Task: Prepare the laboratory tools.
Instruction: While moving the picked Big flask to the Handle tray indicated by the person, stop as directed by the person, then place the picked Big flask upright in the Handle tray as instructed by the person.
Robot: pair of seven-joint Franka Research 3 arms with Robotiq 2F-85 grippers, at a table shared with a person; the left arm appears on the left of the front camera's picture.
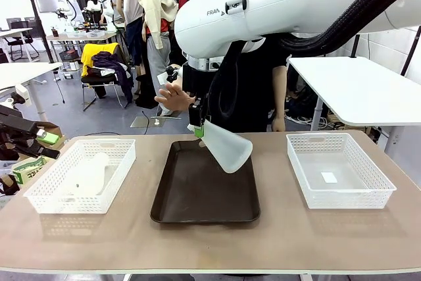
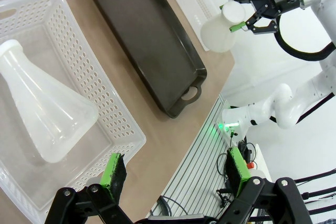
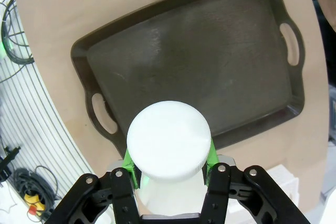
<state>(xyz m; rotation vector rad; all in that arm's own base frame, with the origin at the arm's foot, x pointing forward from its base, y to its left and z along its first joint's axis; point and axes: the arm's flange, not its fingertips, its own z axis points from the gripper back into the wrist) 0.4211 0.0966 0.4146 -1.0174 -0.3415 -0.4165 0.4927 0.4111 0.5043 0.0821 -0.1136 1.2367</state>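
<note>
Status: task judged partly done. Neither flask stands on the tray (image 1: 164, 212) yet.

Right end effector (image 1: 199, 129): closed on the neck of the held flask (image 1: 225, 148), with a green pad on either side of the neck in the right wrist view (image 3: 169, 166). The flask hangs tilted, neck up toward the far edge of the desk (image 1: 276, 241) and base down toward the right edge. It sits over the far half of the tray and looks clear of it. Setting it down upright is what remains for this one.

Second flask (image 1: 89, 176): lies on its side in the left basket (image 1: 49, 205) near the desk's left edge, untouched. In the left wrist view it rests against the basket floor, neck toward one wall (image 2: 44, 114).

Left end effector (image 2: 176, 174): jaws wide apart, gripping nothing, poised to the left of that basket (image 2: 126, 129). Picking up this flask appears to be the remaining work.

A person's hand (image 1: 174, 100) is raised beyond the desk's far edge, apart from the flask.

Appearance: frosted, translucent white, conical body with a wide flat base and a short cylindrical neck. From above, the neck top reads as a flat white disc (image 3: 169, 139). Cap or open mouth, cannot tell. No contents visible.
</note>
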